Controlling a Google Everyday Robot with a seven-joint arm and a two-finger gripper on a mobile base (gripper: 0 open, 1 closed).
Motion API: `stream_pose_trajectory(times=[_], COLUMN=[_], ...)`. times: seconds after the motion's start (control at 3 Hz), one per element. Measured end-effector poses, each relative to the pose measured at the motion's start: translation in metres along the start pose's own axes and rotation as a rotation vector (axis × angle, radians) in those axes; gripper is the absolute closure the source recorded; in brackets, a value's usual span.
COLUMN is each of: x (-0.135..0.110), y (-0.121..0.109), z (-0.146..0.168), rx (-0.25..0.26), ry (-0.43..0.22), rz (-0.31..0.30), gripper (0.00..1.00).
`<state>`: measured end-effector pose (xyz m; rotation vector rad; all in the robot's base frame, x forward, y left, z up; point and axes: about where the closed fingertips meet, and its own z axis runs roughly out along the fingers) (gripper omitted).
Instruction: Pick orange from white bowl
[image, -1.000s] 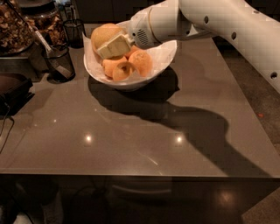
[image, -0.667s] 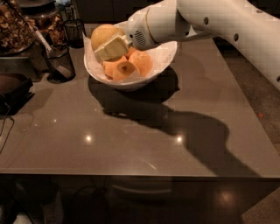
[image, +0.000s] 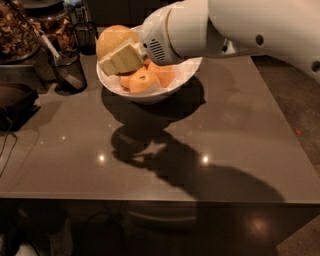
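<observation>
At far left, a black mesh cup (image: 68, 71) stands on the glossy grey-brown table (image: 165, 150), which reflects ceiling lights and carries the arm's shadow. Next comes the white bowl (image: 150, 95) with smaller oranges (image: 144, 80). At its left rim, the gripper (image: 116, 54) clamps the orange (image: 112, 36), one pale finger (image: 121, 59) flat across it. Dim floor lies right.

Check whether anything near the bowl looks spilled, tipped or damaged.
Nothing stands out. The white bowl sits upright on the table with the smaller oranges inside. The pincer is against the large orange at the bowl's left side, above the smaller oranges.
</observation>
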<state>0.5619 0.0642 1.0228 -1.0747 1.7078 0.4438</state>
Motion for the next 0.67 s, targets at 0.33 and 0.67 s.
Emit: stream_pose_trajectory(times=[0.33,0.67], x=[-0.001,0.0], y=[0.023,0.035], z=[-0.023,-0.04], rx=[0.067,0.122], ry=[0.015,0.01], rz=[0.012,0.024], gripper=[1.0,1.0])
